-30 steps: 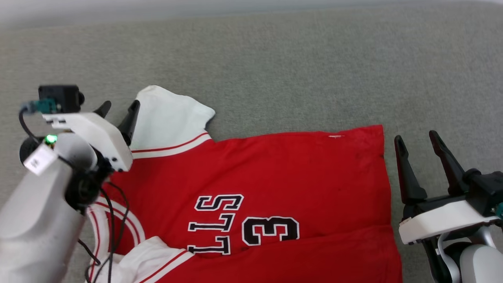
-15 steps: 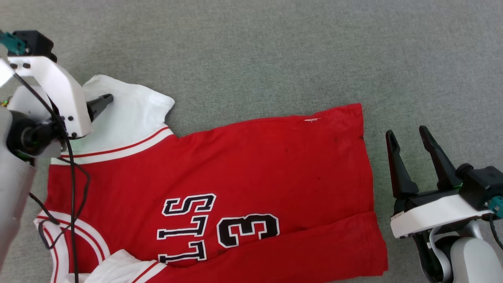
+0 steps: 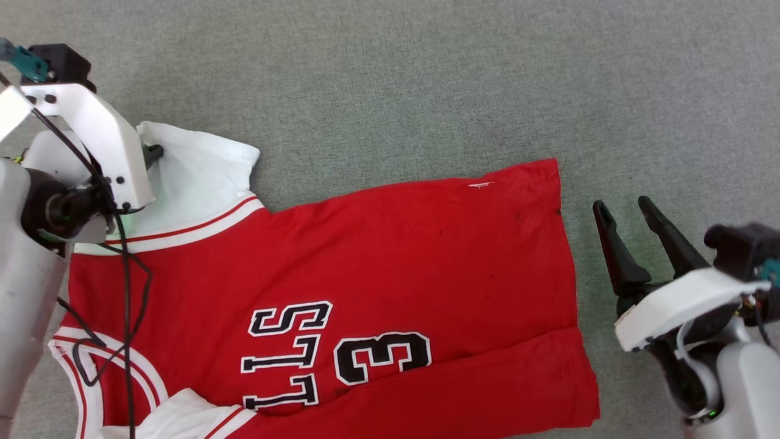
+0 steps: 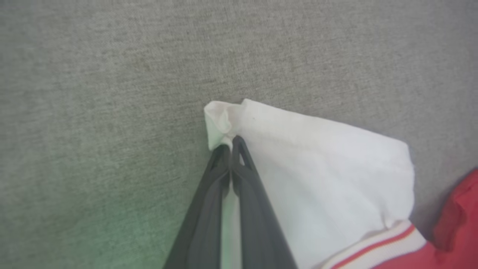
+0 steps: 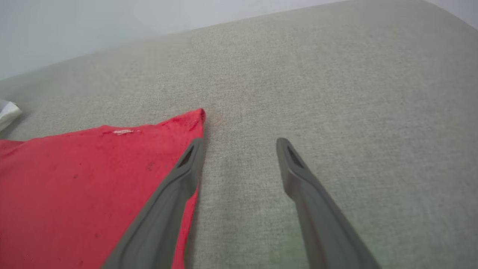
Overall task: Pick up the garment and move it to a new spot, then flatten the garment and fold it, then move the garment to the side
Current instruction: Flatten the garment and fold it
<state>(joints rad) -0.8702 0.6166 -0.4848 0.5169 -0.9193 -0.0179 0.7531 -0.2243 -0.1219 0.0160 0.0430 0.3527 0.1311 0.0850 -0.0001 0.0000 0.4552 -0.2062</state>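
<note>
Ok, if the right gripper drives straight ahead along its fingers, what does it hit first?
Probably the bare grey woven surface, beside a corner of the red thin-fabric shirt; depth unclear.

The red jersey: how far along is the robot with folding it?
Partly done: the red jersey lies spread mostly flat on the grey surface. In hand: the left gripper is shut on the corner of its white sleeve, while the right gripper stands open beside the hem, holding nothing. Left: the rest of the fold, then moving it aside.
</note>
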